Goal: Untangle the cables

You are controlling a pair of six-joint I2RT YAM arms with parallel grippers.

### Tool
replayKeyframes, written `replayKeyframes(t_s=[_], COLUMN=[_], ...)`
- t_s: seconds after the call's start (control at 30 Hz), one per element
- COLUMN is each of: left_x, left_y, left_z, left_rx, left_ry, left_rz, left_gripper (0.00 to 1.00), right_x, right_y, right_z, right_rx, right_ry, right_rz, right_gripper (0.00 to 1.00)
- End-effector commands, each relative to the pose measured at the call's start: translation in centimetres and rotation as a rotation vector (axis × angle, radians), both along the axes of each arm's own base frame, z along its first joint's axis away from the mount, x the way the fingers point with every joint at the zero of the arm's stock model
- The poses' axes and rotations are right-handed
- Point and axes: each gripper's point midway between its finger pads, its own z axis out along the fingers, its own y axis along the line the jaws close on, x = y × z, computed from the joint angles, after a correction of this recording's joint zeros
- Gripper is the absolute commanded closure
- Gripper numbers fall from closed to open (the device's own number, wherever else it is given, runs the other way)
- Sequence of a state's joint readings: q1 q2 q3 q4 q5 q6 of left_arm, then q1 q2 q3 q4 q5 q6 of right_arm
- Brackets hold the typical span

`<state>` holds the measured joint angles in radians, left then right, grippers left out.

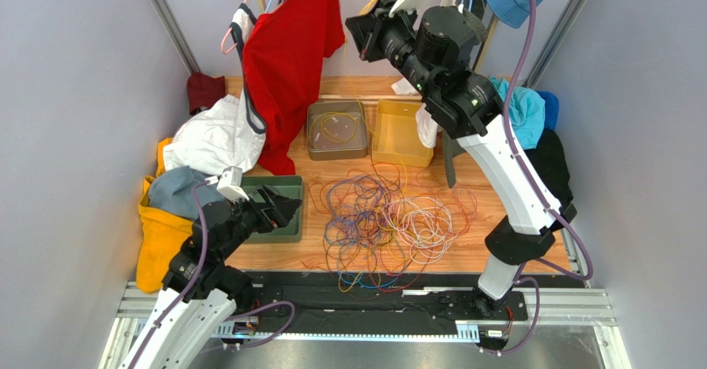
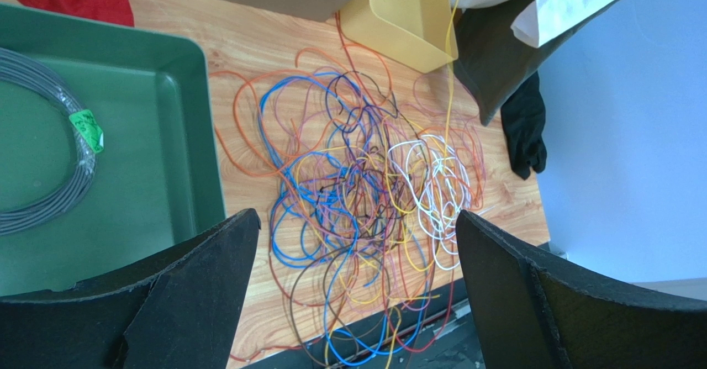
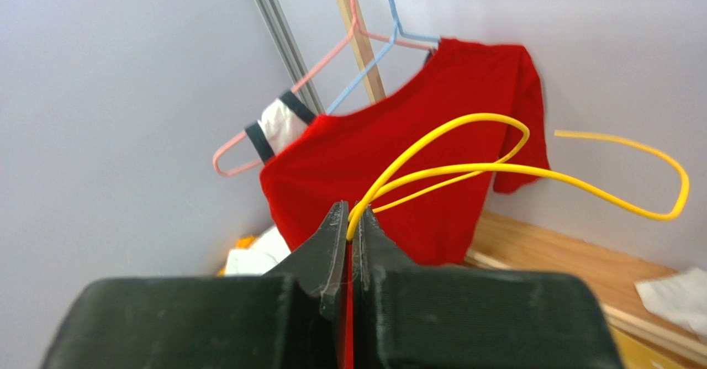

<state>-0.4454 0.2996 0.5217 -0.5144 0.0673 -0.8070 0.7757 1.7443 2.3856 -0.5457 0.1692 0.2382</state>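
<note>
The cables (image 1: 383,220) lie in one loose tangle of blue, orange, purple, white, red and yellow loops on the wooden table, and some spill over the front edge. The tangle also shows in the left wrist view (image 2: 365,195). My left gripper (image 1: 286,207) is open and empty, low over the green tray's right edge, with the tangle seen between its fingers (image 2: 207,286). My right gripper (image 1: 365,29) is raised high at the back and is shut on a yellow cable (image 3: 498,166), which loops out from its tips (image 3: 350,211).
A green tray (image 1: 278,235) at the left holds a grey coiled wire (image 2: 58,112). A grey bin (image 1: 336,155) with yellow wire and a yellow bin (image 1: 398,149) stand behind the tangle. A red shirt (image 1: 290,54) hangs at the back. Clothes are piled on both sides.
</note>
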Motion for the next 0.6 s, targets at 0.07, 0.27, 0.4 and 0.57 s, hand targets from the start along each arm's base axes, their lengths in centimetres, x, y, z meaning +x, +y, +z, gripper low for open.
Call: replayKeyframes(t_s=[0.07, 0.27, 0.4, 0.57], left_x=[-0.5, -1.1, -1.3, -1.3], left_y=[-0.7, -1.2, -1.1, -1.3], left_z=[-0.8, -1.8, -2.1, -2.4], left_rx=[-0.029, -0.059, -0.064, -0.069], left_ry=[0.022, 0.038, 0.03, 0.035], left_rz=[-0.035, -0.063, -0.063, -0.071], left_gripper=[0.03, 0.04, 0.04, 0.04], right_x=[1.1, 3.6, 4.9, 6.9], right_y=[0.3, -0.5, -1.4, -0.7], right_z=[7.0, 9.3, 10.3, 8.8], right_rx=[0.228, 0.284, 0.335, 0.332], right_ry=[-0.22, -0.325, -0.369, -0.374], right_rz=[0.044, -0.005, -0.024, -0.036], right_gripper=[1.0, 1.0, 1.0, 1.0])
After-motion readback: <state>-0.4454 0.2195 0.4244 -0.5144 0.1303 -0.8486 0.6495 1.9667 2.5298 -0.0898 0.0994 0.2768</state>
